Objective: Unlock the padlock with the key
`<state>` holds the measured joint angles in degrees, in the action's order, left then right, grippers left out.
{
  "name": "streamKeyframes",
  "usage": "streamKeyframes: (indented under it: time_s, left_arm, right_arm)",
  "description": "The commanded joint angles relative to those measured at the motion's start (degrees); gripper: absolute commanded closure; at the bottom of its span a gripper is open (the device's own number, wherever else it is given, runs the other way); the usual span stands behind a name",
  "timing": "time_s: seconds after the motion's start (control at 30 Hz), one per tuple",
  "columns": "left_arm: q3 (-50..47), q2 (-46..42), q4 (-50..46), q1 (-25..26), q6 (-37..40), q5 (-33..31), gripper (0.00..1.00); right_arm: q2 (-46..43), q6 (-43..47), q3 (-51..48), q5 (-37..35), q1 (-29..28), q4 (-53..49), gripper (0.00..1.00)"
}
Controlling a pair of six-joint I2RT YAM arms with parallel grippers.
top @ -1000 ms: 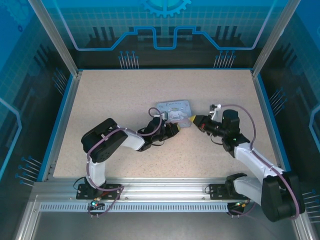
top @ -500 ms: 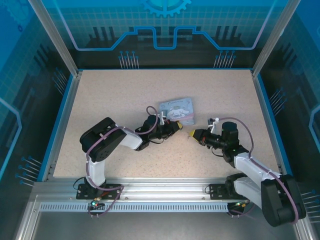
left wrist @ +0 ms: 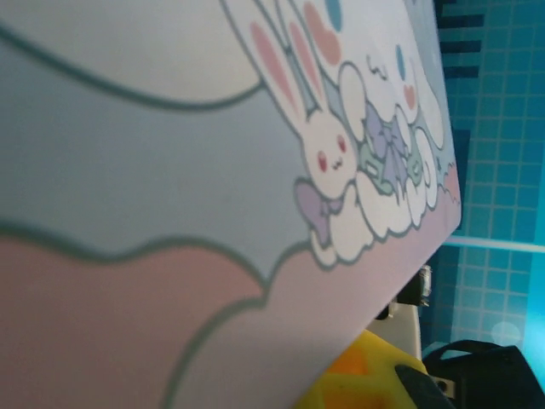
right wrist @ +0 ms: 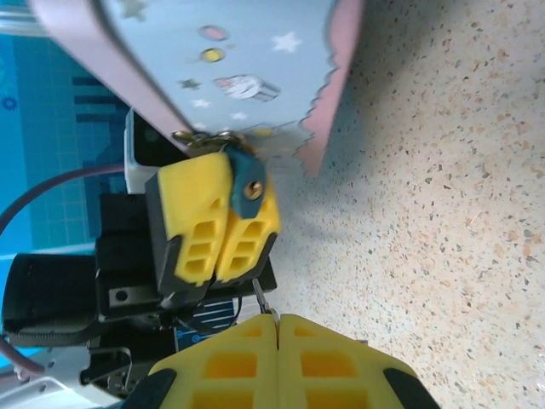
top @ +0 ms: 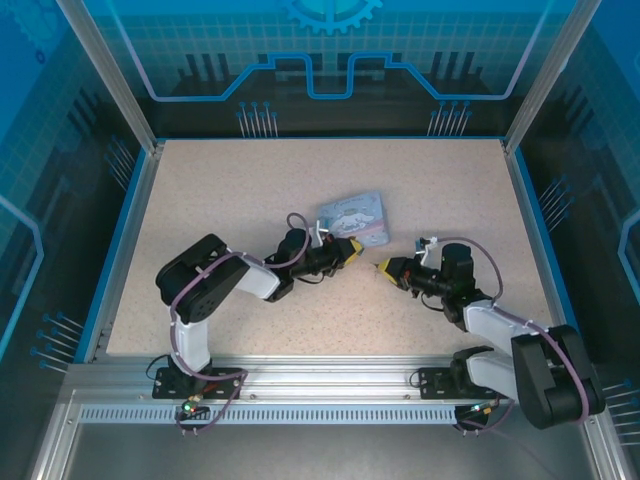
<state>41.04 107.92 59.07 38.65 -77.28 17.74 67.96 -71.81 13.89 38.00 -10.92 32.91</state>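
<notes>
While the cartoon tin [top: 352,216] leans just above the left gripper [right wrist: 226,194], whose fingers clamp the blue padlock [right wrist: 245,175] at its hasp [right wrist: 204,136], the right gripper [right wrist: 278,324] pinches the thin key [right wrist: 262,296], fingers together, just below. Insertion seems the step in hand: the key tip needs lining up with the padlock, and the tin's edge crowds that approach.

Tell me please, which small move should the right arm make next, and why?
Probably ease the right gripper forward, steering the key tip toward the padlock. Its jaws are shut on the key, whose tip points at the left gripper with a gap between them. The left jaws are shut on the padlock, which hangs at the tin's edge.
</notes>
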Motion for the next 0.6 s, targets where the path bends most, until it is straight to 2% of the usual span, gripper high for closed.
streamKeyframes:
  time_s: [0.0,0.57]
  left_arm:
    - [-0.38,-4.20,0.21,-0.33,-1.12,1.46,1.00]
    - [0.68,-3.46,1.56,-0.39,-2.63,1.29,1.00]
  right_arm:
    - [1.45,-3.98,-0.02,0.06,0.90,6.43,1.00]
    - [3.33,-8.23,1.03,-3.74,-0.68,10.37,1.00]
